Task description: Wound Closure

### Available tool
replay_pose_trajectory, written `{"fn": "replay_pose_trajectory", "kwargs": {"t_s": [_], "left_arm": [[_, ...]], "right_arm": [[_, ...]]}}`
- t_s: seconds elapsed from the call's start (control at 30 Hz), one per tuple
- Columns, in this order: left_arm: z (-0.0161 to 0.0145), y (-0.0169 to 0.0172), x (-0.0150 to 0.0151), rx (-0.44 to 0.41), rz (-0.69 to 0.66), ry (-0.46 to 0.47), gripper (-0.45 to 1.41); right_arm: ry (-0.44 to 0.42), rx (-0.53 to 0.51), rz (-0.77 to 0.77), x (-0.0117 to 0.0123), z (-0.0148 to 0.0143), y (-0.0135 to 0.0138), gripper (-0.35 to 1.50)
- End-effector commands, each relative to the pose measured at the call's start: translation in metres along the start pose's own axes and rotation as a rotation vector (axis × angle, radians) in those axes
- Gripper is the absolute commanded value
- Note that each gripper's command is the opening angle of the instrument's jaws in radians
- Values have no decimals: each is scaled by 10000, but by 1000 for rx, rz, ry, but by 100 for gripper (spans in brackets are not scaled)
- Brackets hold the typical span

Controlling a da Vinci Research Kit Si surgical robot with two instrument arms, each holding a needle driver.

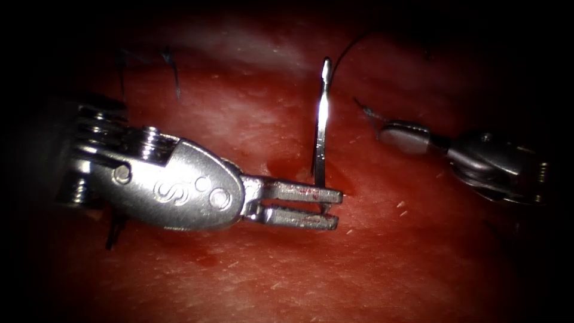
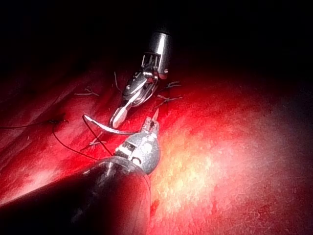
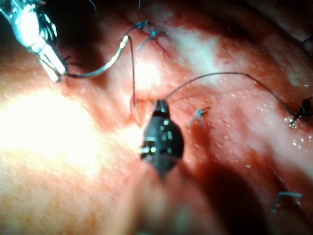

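Left hand (image 1: 335, 209): we find it clamped on the needle (image 1: 321, 128) near its tip end, needle clear of the tissue (image 1: 251, 119) | Right hand (image 1: 402, 136): closed, apparently empty | Progress: we note tied stitches (image 3: 146, 30); thread (image 3: 230, 76) trails, closure unfinished.

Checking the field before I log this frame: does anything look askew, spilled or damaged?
Nothing stands out. The left tool grips the curved steel needle near its tip end; the needle's swaged end stands up, trailing dark thread. Some red fluid lies on the tissue. The right tool rests nearby.
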Motion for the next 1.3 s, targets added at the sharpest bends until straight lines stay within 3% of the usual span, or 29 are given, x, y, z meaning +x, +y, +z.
{"fn": "replay_pose_trajectory", "kwargs": {"t_s": [0.03,0.07,0.1,0.13,0.2,0.27,0.3,0.33,0.4,0.43,0.7,0.83,0.97,1.2,1.23,1.27,1.3], "left_arm": [[9,2,-2,-1,0,0,-45],[10,3,-2,5,9,-6,-45],[14,8,-3,5,33,-4,-45],[17,13,-6,4,72,2,-45],[23,19,-14,-16,106,7,-45],[25,20,-16,-20,109,9,-45],[29,23,-22,-26,116,9,-45],[30,24,-24,-28,118,7,-45],[32,26,-29,-33,124,4,-45],[32,26,-29,-33,124,4,-45],[37,30,-30,-43,140,5,-45],[38,32,-32,-55,149,2,-45],[39,35,-29,-64,155,4,-45],[41,39,-25,-89,168,9,-45],[41,40,-24,-94,169,9,-45],[41,41,-24,-96,169,8,-45],[41,41,-24,-96,169,8,-45]], "right_arm": [[4,9,12,-6,9,-4,-35],[14,25,27,-7,9,-6,-35],[37,60,128,-6,12,-8,27],[50,82,250,-5,16,-9,74],[55,95,299,-6,20,-14,93],[53,98,310,-5,21,-15,96],[54,96,362,-4,24,-16,110],[55,89,380,-4,25,-16,110],[56,89,433,-5,25,-17,91],[51,90,462,-6,24,-19,100],[19,130,526,-6,30,-34,111],[7,153,533,-7,38,-41,110],[7,155,532,-8,45,-44,79],[13,150,533,-9,57,-51,51],[13,150,533,-9,58,-52,39],[13,150,533,-9,58,-53,12],[13,150,533,-9,58,-53,12]]}}
